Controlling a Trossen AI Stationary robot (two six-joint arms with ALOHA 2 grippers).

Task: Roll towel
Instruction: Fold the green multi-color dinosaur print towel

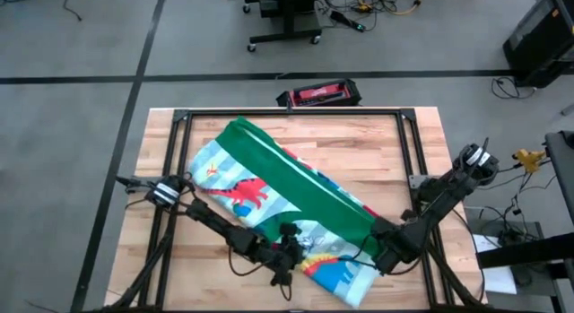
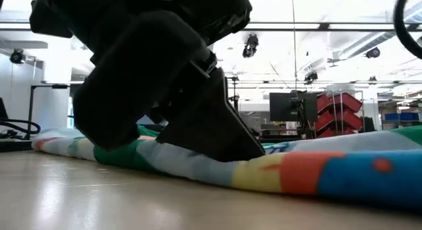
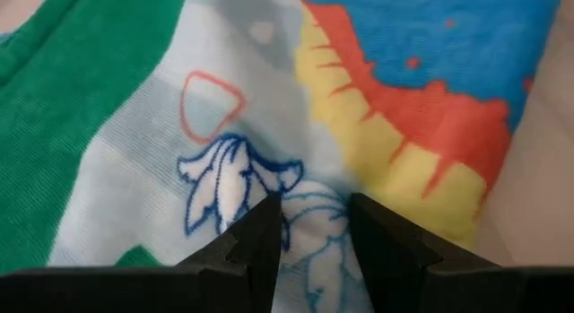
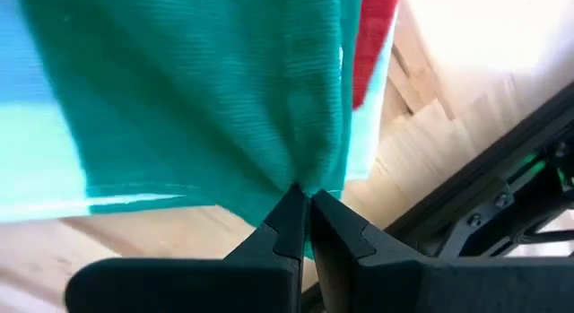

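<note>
Towel (image 1: 269,183) gripped at its near end, roll not yet begun.
It is spread diagonally across the counter (image 1: 395,152); left gripper (image 1: 285,252) fingers are parted around printed cloth, right gripper (image 1: 387,250) fingers are pinched onto the green fold. The right gripper should next let go and grip again.

Dark arms (image 1: 224,228) — matte, seemingly black — wedge-shaped fingers (image 3: 260,237).

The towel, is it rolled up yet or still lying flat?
Not rolled: the towel lies flat with its green side folded over, pinched by the right gripper.
</note>
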